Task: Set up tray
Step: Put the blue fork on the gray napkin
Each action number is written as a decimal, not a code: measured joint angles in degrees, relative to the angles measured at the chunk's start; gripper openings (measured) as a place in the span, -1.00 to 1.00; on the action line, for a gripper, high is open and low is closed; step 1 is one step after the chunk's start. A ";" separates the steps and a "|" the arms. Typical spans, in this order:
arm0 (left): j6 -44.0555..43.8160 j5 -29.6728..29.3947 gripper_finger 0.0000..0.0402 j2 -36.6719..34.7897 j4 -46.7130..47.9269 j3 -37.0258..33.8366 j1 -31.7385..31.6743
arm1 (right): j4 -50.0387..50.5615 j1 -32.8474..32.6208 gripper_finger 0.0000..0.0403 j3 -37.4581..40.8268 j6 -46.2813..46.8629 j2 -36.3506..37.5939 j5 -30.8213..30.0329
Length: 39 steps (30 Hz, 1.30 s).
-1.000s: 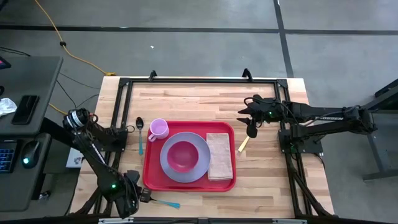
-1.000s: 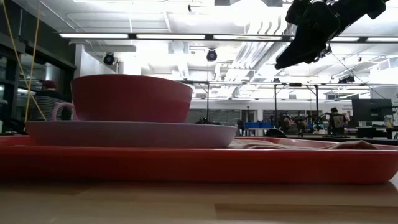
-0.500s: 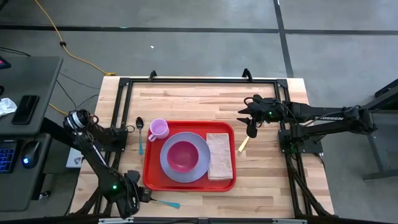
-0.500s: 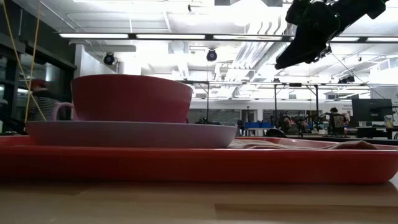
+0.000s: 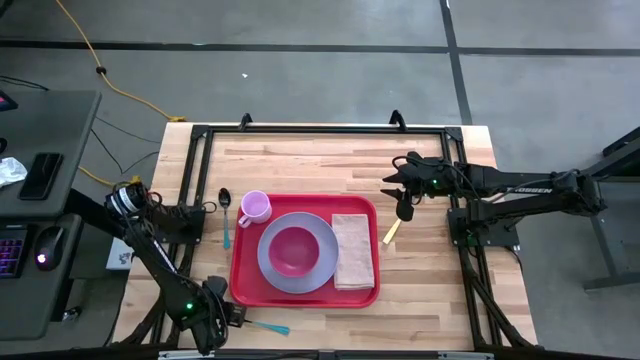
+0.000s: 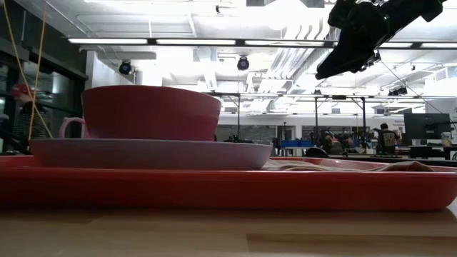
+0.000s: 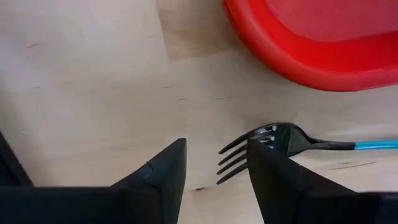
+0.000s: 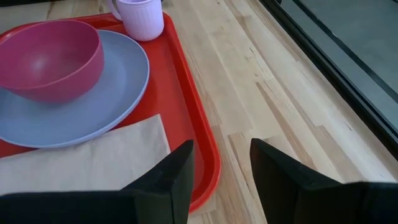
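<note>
The red tray [image 5: 370, 292] lies mid-table. It carries a lavender plate [image 5: 322, 272] with a pink bowl [image 5: 292, 250] on it, a pale purple cup [image 5: 254, 208] at its far left corner and a tan napkin [image 5: 353, 250] on its right side. A fork with black tines [image 7: 239, 154] and a teal handle [image 5: 268, 327] lies flat on the wood near the tray's near left corner. My left gripper [image 7: 214, 163] points down over the fork's head, open, tines between its fingers. My right gripper [image 8: 221, 168] hangs open above the table, right of the tray's far right corner. My left gripper stands from above over the fork's tined end [image 7: 264, 138], and one finger [image 7: 283, 180] covers part of the fork's head. Whether that finger touches the fork, I cannot tell. The fork lies flat on the table, its handle pointing toward the right edge.
A spoon [image 5: 225, 214] with a teal handle lies left of the tray beside the cup. A knife with a yellow handle [image 5: 391, 232] lies right of the tray, under my right gripper. A black frame [image 5: 320, 130] rims the tabletop. Bare wood shows along the far side.
</note>
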<state>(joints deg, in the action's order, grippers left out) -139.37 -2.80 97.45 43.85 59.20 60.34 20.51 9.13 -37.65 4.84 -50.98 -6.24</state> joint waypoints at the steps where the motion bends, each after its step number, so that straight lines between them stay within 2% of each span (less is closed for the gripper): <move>1: 0.02 -0.14 -0.04 0.00 0.04 0.00 0.00 | -0.02 0.00 -0.33 0.00 0.20 0.00 0.00; 13: 0.16 -0.80 -0.21 0.00 0.16 0.00 0.00 | -0.11 0.00 -0.33 0.00 0.48 0.00 0.00; 39: 0.04 -0.01 -0.23 1.70 -2.79 -0.07 0.00 | -0.28 0.00 -0.33 0.00 0.74 0.00 0.01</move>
<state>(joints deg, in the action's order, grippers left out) -139.33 -2.81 99.15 41.06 59.13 60.34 20.23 9.13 -37.65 5.58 -50.98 -6.23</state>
